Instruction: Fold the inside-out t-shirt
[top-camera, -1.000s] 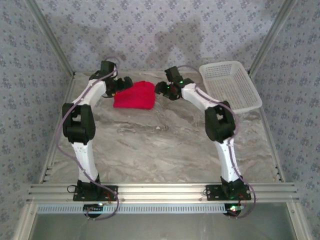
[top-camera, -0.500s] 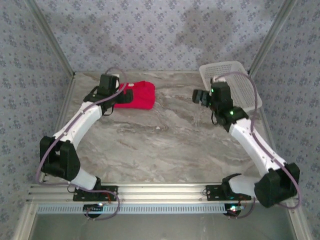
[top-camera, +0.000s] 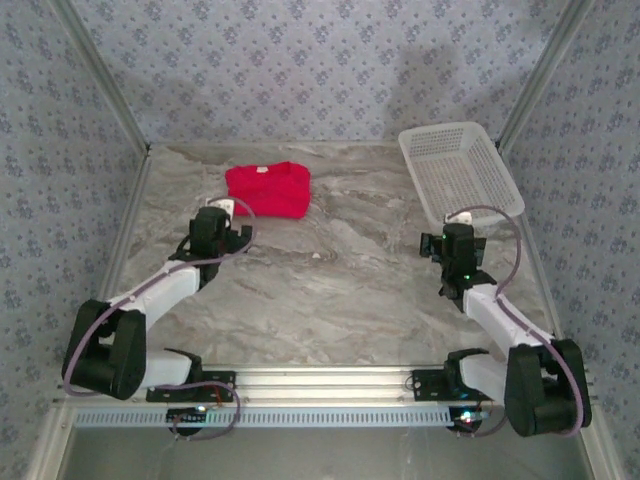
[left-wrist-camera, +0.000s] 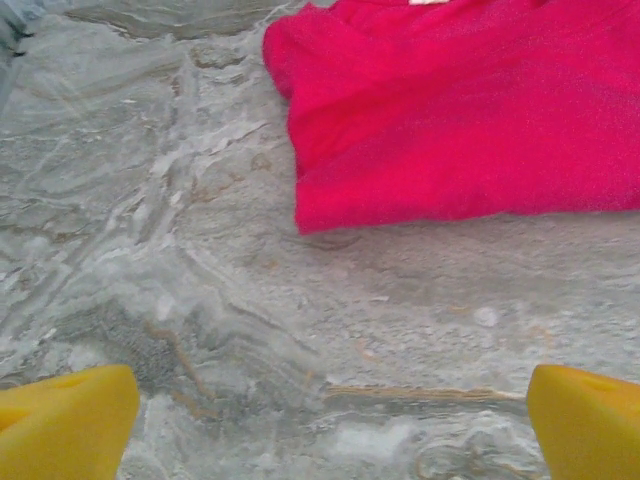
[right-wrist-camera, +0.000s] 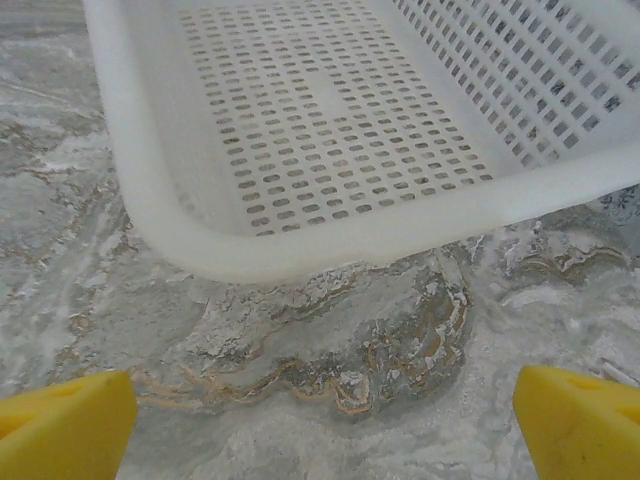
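Now the left gripper (left-wrist-camera: 325, 430) is spread wide and holds nothing, and the red t-shirt (left-wrist-camera: 470, 110) lies flat on the table (left-wrist-camera: 200, 300) just ahead of it, not touching. The right gripper (right-wrist-camera: 325, 425) is spread wide and empty too, with the white basket (right-wrist-camera: 300, 245) right in front of it and the t-shirt far to its left.

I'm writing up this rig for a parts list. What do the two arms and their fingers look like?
The left arm and the right arm are both built from white links joined by bulky black joint housings. A thin purple cable loops loosely along each arm. The left fingers and the right fingers have bright yellow, wedge-shaped tips.
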